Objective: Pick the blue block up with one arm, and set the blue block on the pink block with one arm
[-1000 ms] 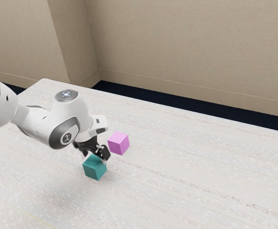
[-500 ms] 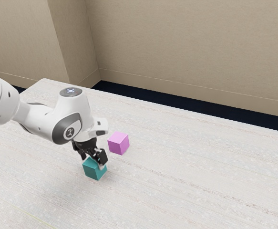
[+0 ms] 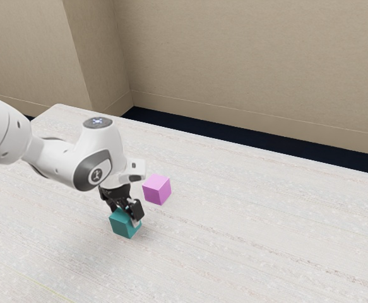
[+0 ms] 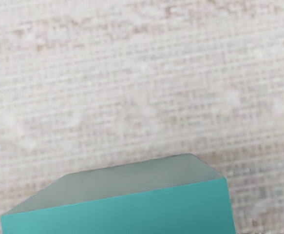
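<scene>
The blue block (image 3: pixel 125 225), teal in colour, rests on the pale table (image 3: pixel 247 208) and is right under my hand; in the wrist view the blue block (image 4: pixel 127 200) looms close below the hand. My gripper (image 3: pixel 125 210) is open, its black fingers reaching down on either side of the block's top. The pink block (image 3: pixel 156 189) sits on the table a short way beyond the teal one, toward the exterior view's right, apart from the gripper.
The table's far edge (image 3: pixel 234 136) runs along a dark floor strip below beige walls. Bare tabletop stretches toward the exterior view's right and front of the two blocks.
My hand has sunk lower onto the teal block, so the fingers now straddle its top. Neither block has shifted.
</scene>
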Action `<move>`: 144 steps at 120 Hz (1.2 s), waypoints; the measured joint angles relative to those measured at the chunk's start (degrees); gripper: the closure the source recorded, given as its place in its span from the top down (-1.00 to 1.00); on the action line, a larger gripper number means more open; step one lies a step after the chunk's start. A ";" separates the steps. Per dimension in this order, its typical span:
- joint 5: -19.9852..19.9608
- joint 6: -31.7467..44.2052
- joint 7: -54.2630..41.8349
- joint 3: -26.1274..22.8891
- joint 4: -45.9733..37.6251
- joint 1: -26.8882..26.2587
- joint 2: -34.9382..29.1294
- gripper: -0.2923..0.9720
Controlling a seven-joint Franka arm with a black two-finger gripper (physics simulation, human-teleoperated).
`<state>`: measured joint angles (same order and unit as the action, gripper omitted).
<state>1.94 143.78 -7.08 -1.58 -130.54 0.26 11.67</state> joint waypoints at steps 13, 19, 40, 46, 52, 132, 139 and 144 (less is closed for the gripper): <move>-0.53 -0.03 -0.57 0.00 0.00 0.00 0.55 0.54; -0.75 -0.02 -0.80 0.00 0.01 0.00 0.75 0.54; -1.40 -0.17 -1.44 -0.17 0.44 -0.08 1.07 0.54; -1.52 -0.28 -1.59 -0.18 0.30 -0.09 0.90 0.54; -1.61 -0.37 -1.73 -0.18 0.23 -0.09 0.75 0.54; -3.01 -0.50 -2.77 -0.04 -1.05 -0.09 -0.04 0.53; -3.04 -0.52 -2.82 0.01 -1.05 -0.09 -0.13 0.46; -3.05 -0.54 -2.84 0.05 -1.05 -0.08 -0.12 0.39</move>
<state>-1.11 143.24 -9.92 -1.53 -131.59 0.18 11.54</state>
